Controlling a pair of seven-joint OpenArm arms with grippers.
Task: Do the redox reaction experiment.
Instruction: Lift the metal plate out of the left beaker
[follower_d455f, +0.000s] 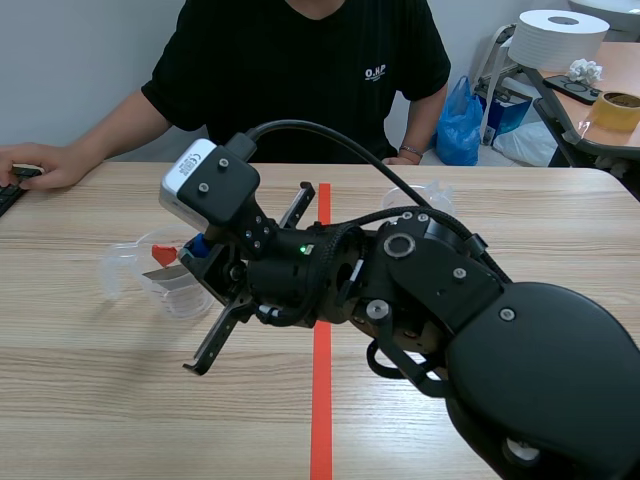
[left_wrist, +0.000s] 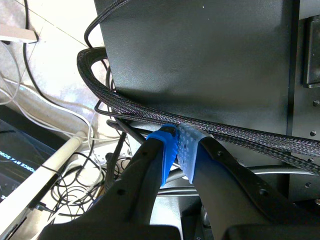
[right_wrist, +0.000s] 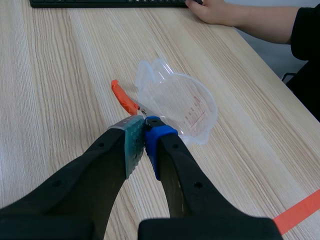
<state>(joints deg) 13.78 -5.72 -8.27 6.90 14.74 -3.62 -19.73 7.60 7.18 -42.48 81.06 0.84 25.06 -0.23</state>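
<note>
**Wood-grain tabletop, one flimsy beaker, one skinny orange-ended metal thing in the grip**

Pale wood-grain tabletop (follower_d455f: 100, 380) with a person (follower_d455f: 300, 70) sitting across it, one hand (right_wrist: 212, 10) resting by a black keyboard (right_wrist: 100, 2).

The right arm reaches past the middle. The right gripper (right_wrist: 144, 125) has its fingers pinched nearly together on the near end of a thin flat grey metal strip (right_wrist: 122, 97) with an orange-red end. The strip sticks out ahead of the fingertips, just beside the clear plastic beaker with red graduation marks (right_wrist: 175, 105). There's a tiny metallic glint right at the pinch point, where the grey metal shows.

My read on handling:
- The strip looks light and narrow, probably a bit bendy. With so little to hold, a grip right at the end could let it swivel or slip.
- The beaker looks like thin-walled plastic, so it's light and easy to shove or tip. I'd take it by the rim or the side opposite the spout, and gently.

Contents: the beaker looks empty to me, with no liquid line showing. A second clear plastic container (follower_d455f: 432, 195) sits further back, mostly hidden behind the arm, so I can't say what's in it.

The left gripper (left_wrist: 177, 150) is off the tabletop, facing a black housing (left_wrist: 200, 50) and braided cables (left_wrist: 120, 107). Its pads are pressed together on nothing.
</note>
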